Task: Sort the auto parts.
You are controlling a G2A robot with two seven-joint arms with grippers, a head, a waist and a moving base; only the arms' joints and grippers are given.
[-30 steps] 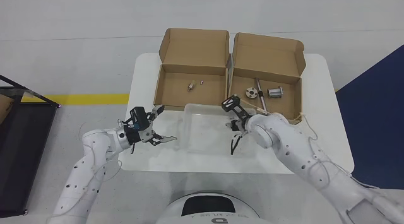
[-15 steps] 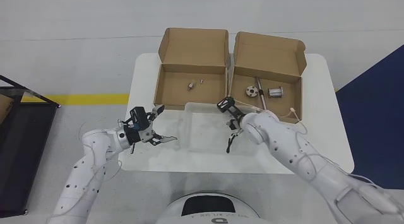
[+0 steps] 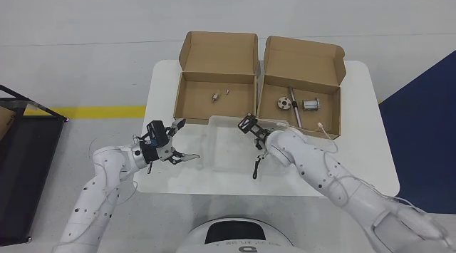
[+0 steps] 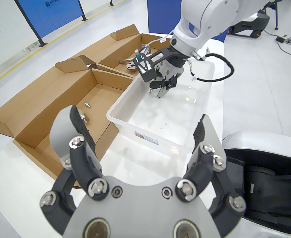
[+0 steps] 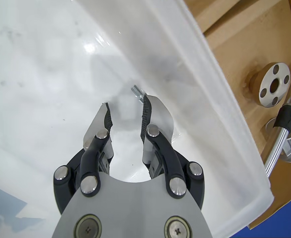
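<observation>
Inside the bin (image 5: 197, 58), by its far wall, your right gripper (image 5: 125, 102) spreads beside a bolt (image 5: 137, 93), likely to pinch it. Your left gripper (image 4: 138, 115) hovers spread, near left.

Layout on the table (image 3: 356, 146)
The bin (image 3: 224, 146) sat in front of the left box (image 3: 196, 100) and right box (image 3: 317, 121), which stood side by side; a bolt (image 5: 137, 94) lay in the bin near its wall.

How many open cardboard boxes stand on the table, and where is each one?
2. The left box and the right box stand side by side on the far part of the table, behind the clear bin. No other seems hidden.
</observation>
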